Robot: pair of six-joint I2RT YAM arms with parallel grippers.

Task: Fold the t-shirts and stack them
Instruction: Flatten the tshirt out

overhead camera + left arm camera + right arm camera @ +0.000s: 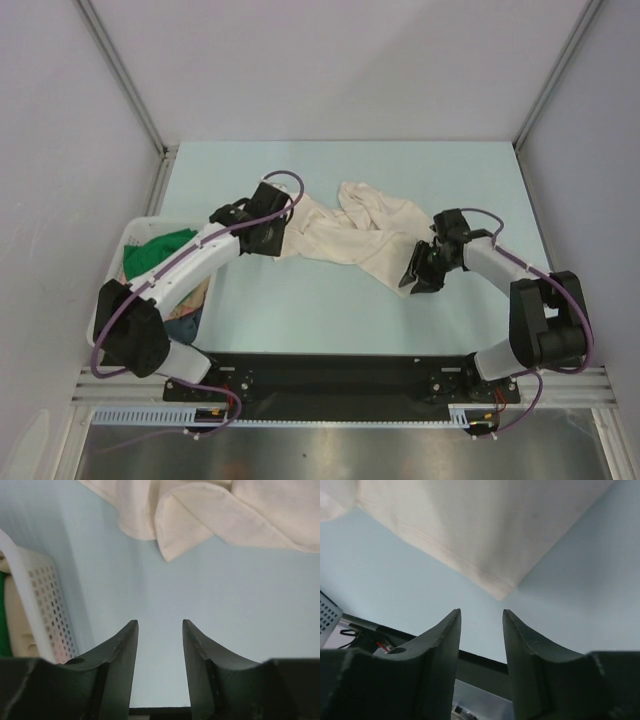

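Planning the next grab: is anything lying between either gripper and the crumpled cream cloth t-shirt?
Nothing visible does. Only bare pale-blue table separates the left gripper and the right gripper from the crumpled cream cloth t-shirt.

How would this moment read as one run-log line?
left gripper: open, empty | right gripper: open, empty | crumpled cream cloth t-shirt: unfolded on pale-blue table

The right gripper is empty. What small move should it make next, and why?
Probably ease the right gripper forward onto the corner of the cream t-shirt and close: its jaws stand open and empty, and that hem corner lies just ahead.
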